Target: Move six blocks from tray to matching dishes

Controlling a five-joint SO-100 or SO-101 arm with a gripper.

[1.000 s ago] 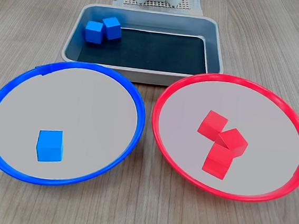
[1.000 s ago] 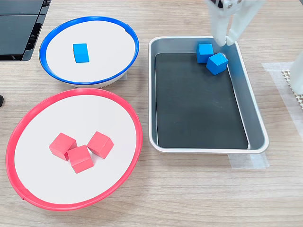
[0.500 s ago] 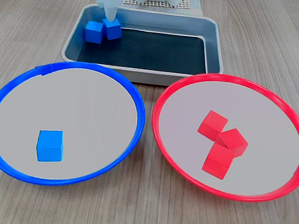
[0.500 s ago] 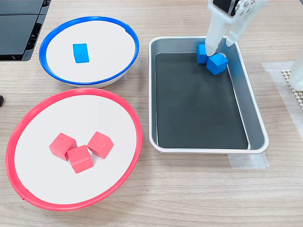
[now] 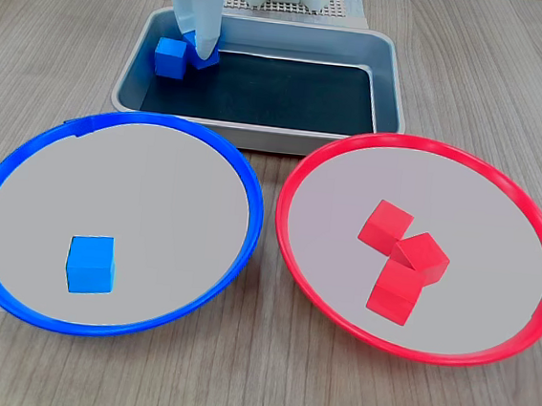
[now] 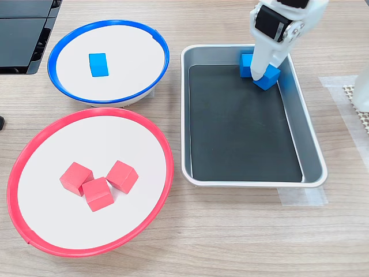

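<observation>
A lab or office robot bench: a wood-grain laminate table (image 6: 242, 231), tape (image 6: 300, 197) fixing the tray (image 6: 253, 179) well away from the jaws, and a dark keyboard-like device (image 6: 23, 34) farther off.

White plastic arm (image 6: 282, 20), black motor block, pale tapered hand (image 6: 262, 70).

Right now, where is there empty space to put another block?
Most of the blue-rimmed dish is bare around its one blue block. The tray floor is bare toward the red-rimmed dish. Crowded: the tray corner where the gripper meets two blocks.
</observation>
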